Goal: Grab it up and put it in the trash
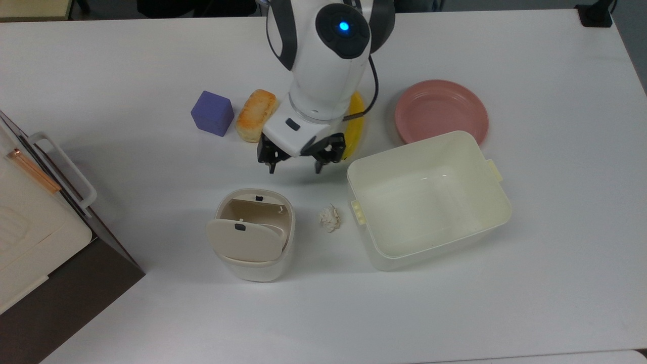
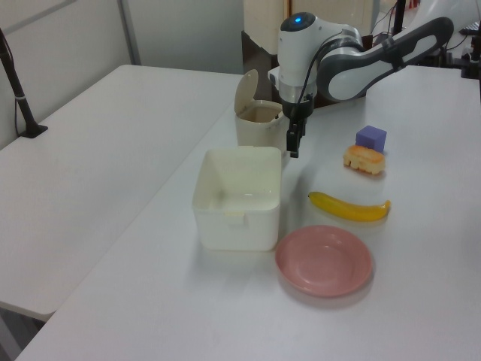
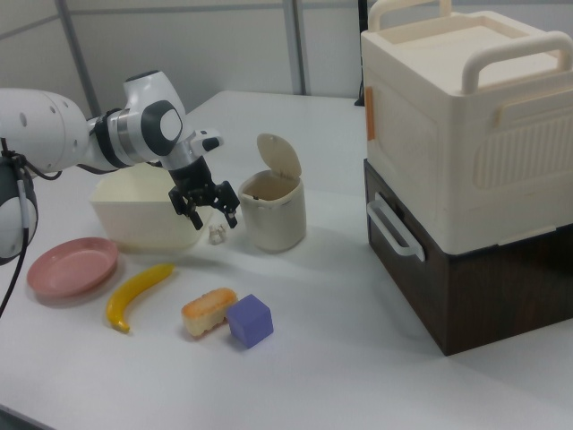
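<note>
Count on table (image 1: 530,303): one paper wad (image 1: 329,218), one swing-lid trash bin (image 1: 251,235), one large cream tub (image 1: 427,197), one pink plate (image 1: 441,111), one banana (image 1: 355,124), one bread roll (image 1: 257,115), one purple cube (image 1: 213,113) — seven loose items, no duplicates of any kind. Also on the table: one cream carry case with handles (image 3: 466,116) stacked on one dark brown box (image 3: 474,278) — two stacked units. One robot arm (image 1: 326,65), one gripper (image 1: 295,163) with two fingers. In the left view's left: one second white table (image 2: 90,150), one black post (image 2: 19,98).
</note>
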